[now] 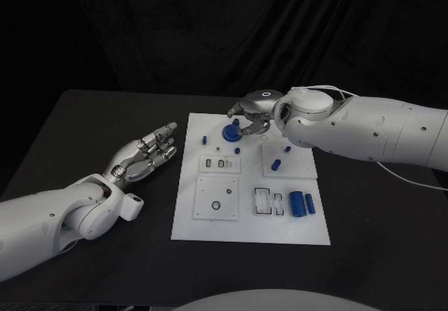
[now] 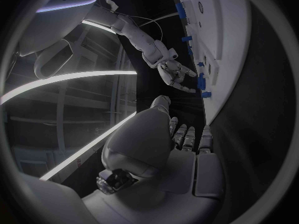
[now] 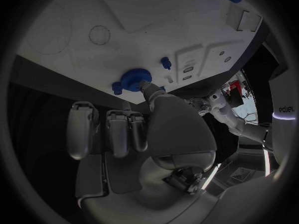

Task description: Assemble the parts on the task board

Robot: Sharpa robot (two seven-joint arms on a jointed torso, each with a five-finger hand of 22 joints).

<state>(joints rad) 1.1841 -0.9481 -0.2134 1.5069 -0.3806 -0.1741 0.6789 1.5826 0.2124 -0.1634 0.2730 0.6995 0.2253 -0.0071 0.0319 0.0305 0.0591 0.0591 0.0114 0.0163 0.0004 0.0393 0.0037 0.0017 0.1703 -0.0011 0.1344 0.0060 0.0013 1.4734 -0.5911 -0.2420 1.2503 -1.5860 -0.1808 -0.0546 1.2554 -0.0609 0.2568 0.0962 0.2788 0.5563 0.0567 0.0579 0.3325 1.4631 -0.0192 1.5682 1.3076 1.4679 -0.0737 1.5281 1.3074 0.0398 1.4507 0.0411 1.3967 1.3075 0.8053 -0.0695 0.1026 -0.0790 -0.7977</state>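
The white task board (image 1: 252, 223) lies in the middle of the black table. My right hand (image 1: 250, 120) hovers over its far edge, fingertips (image 3: 147, 86) opening above a blue gear (image 1: 230, 132) that sits on the board (image 3: 124, 30). That gear (image 3: 133, 78) has a small blue knob (image 3: 117, 88) beside it. My left hand (image 1: 145, 155) hovers above the table left of the board, fingers apart and holding nothing. The left wrist view shows the left hand (image 2: 184, 144), the board's edge (image 2: 218, 50) and the right hand (image 2: 177, 74) beyond.
Small blue pegs (image 1: 204, 138) (image 1: 237, 150) (image 1: 276, 164) stand on the board's far half. Two blue cylinders (image 1: 302, 203) lie at its right side beside white slots (image 1: 268, 201). Two white inset plates (image 1: 217, 196) are on its left half.
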